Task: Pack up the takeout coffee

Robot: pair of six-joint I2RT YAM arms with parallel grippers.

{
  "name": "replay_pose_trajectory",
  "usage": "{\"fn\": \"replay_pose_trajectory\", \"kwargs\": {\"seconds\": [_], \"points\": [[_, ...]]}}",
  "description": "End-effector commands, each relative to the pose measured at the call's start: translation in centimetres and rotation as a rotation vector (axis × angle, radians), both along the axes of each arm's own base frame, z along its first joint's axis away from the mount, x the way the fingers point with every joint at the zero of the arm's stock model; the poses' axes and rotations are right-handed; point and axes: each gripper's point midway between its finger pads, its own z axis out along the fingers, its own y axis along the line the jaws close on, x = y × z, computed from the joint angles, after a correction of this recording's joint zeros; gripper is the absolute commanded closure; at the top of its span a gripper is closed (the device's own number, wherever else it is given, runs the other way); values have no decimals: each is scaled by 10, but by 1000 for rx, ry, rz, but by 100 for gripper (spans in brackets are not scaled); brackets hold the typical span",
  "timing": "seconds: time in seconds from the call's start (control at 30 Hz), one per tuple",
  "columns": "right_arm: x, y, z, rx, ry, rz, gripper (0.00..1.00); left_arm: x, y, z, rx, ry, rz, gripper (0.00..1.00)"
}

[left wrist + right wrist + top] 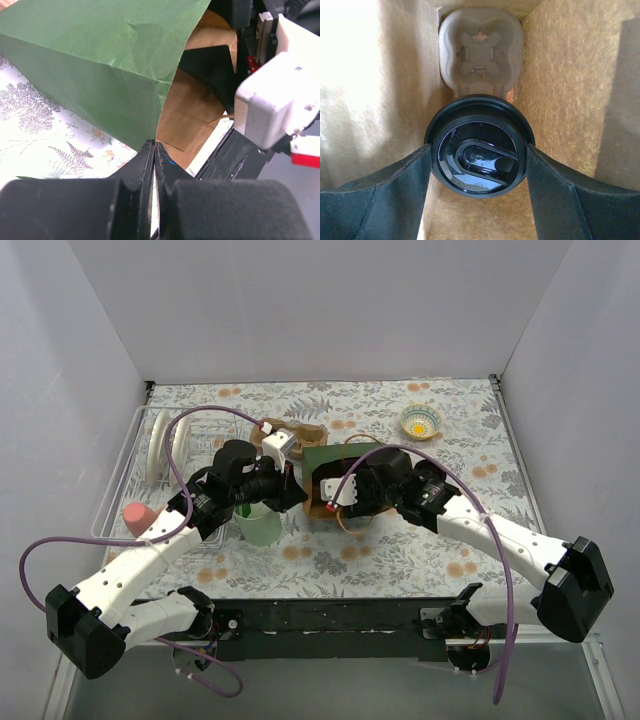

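Observation:
The takeout coffee [479, 160] shows from above as a round black lid inside a paper bag with brown inner walls [560, 75]. My right gripper [479, 151] reaches down into the bag, one finger on each side of the lid, shut on the cup. A moulded pulp cup carrier [480, 50] lies on the bag's floor just beyond the cup. The bag is green outside [340, 453] [100, 60]. My left gripper [153, 146] [293, 490] is shut on the bag's near rim corner. In the top view the cup is hidden, and the right gripper [338, 495] is sunk in the bag's mouth.
A mint-green cup [258, 525] stands just left of the bag, under my left arm. A pink cup [138, 515] and a wire dish rack [125, 475] with white plates [158, 445] are at the left. A small patterned bowl [421, 422] sits at the back right.

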Motion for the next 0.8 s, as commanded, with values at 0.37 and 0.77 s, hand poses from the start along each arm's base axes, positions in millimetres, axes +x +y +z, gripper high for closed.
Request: {"fn": "replay_pose_trajectory", "kwargs": {"seconds": [0.37, 0.77], "points": [[17, 27, 14, 34, -87, 152, 77, 2, -7, 10, -46, -17, -9, 100], [32, 18, -12, -2, -104, 90, 79, -1, -6, 6, -41, -10, -13, 100]]}}
